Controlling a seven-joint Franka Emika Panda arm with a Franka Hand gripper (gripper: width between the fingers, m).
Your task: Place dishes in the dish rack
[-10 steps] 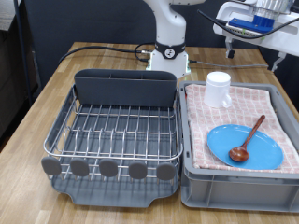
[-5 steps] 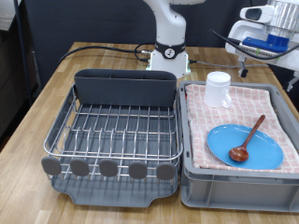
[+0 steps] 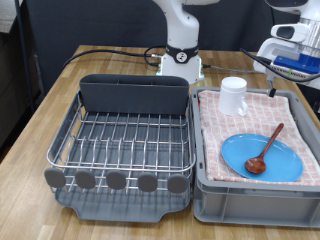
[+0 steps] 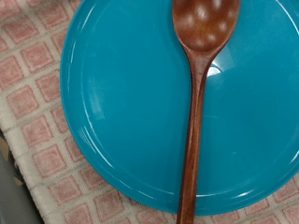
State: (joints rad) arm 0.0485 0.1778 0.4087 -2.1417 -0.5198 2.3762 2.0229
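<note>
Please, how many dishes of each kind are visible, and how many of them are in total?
Blue plate: 1
White mug: 1
Wooden spoon: 1
Total: 3, all in the cloth-lined bin; none in the dish rack.

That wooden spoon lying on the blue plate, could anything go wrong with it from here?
Possibly. The wooden spoon rests loose on the blue plate, so lifting the plate first might tip it off. The plate lies flat on the checked cloth, which may make its edge hard to pinch. The white mug stands nearby in the same bin and could be bumped. The gripper's fingers are visible in the exterior view.
</note>
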